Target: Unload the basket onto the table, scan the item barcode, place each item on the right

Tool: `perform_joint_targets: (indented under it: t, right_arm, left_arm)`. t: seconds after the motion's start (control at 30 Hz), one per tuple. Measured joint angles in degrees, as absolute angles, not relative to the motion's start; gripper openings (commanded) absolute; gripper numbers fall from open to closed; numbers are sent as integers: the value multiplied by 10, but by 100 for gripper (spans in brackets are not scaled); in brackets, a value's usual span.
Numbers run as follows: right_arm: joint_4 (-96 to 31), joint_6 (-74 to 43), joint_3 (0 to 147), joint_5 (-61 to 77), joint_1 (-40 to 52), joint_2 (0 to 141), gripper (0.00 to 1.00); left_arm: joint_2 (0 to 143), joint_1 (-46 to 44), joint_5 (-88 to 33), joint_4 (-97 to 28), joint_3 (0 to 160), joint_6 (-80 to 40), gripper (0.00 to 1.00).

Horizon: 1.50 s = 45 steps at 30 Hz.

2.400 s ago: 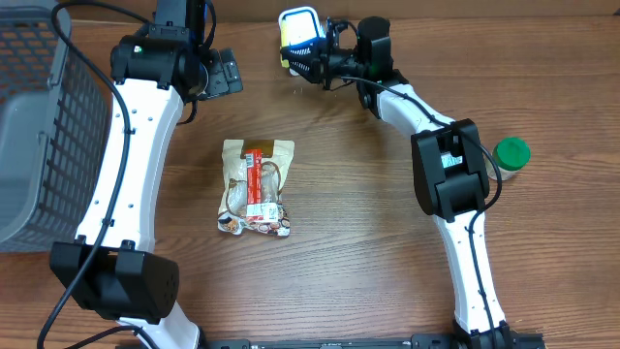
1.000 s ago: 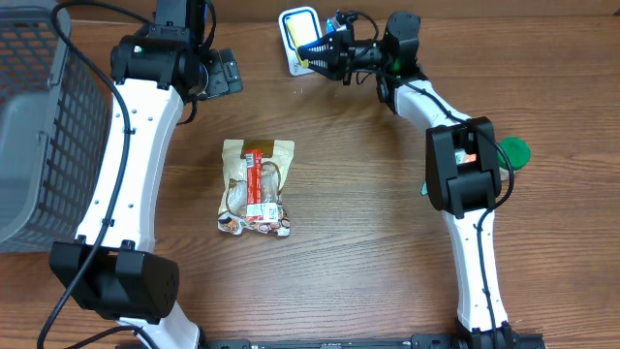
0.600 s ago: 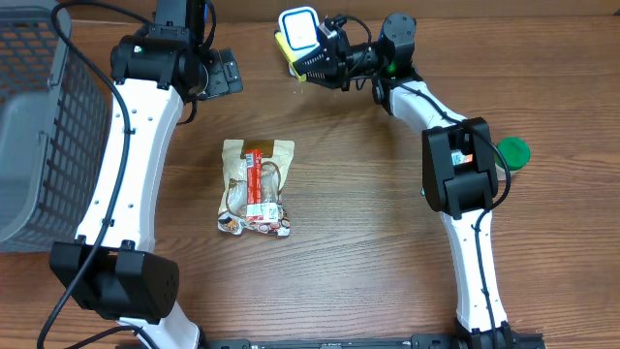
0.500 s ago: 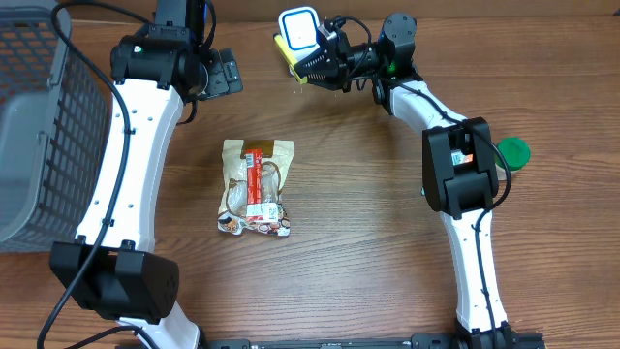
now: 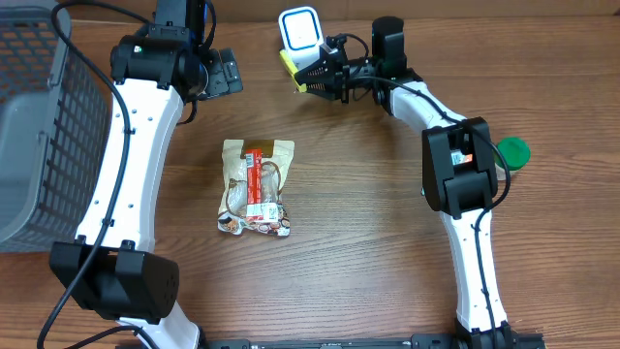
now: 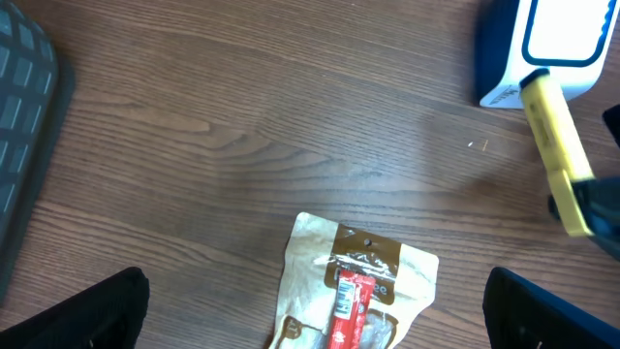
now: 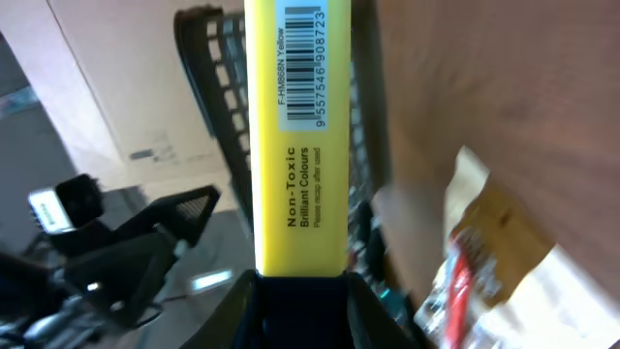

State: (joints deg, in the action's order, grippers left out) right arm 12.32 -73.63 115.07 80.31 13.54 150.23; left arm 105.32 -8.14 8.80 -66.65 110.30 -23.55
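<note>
My right gripper (image 5: 318, 74) is shut on a yellow highlighter (image 5: 293, 70), held just below the blue-and-white barcode scanner (image 5: 299, 27) at the table's far edge. In the right wrist view the highlighter (image 7: 298, 145) stands straight out from my right gripper (image 7: 300, 291), its barcode label (image 7: 300, 63) facing the camera. The left wrist view shows the scanner (image 6: 552, 44) and the highlighter (image 6: 554, 145) at the upper right. My left gripper (image 5: 225, 73) hangs open and empty to the scanner's left; in its own view the left gripper (image 6: 315, 310) spreads wide above a snack bag (image 6: 354, 291).
The beige snack bag (image 5: 257, 187) with a red stick lies flat mid-table. A grey mesh basket (image 5: 39, 116) stands at the left edge. A green-lidded jar (image 5: 511, 153) sits at the right, beside my right arm.
My right wrist has turned and the highlighter has swung slightly lower beneath the scanner. The left arm and the snack bag have not moved.
</note>
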Motion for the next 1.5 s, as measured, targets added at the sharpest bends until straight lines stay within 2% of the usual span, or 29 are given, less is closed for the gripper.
perform_joint_targets:
  t: [0.17,0.53,1.07,1.27,1.5]
  right_arm:
    - [161,-677,1151,749,135,1503,3]
    - [150,-645,1151,627,136,1503,4]
    - [133,-614,1150,600,140,1498,4]
    - [-21,-548,1150,587,140,1438,4]
    - [-279,-360,1151,494,151,1335,4]
  left_arm:
    - [1053,-81,88,-667,1103,-236,100]
    - [1053,-81,88,-667,1103,-236,100]
    - [1053,-82,88,-667,1103,-236,100]
    - [1053,-82,88,-667,1103,-236,100]
    - [1053,-82,88,-667,1103,-236,100]
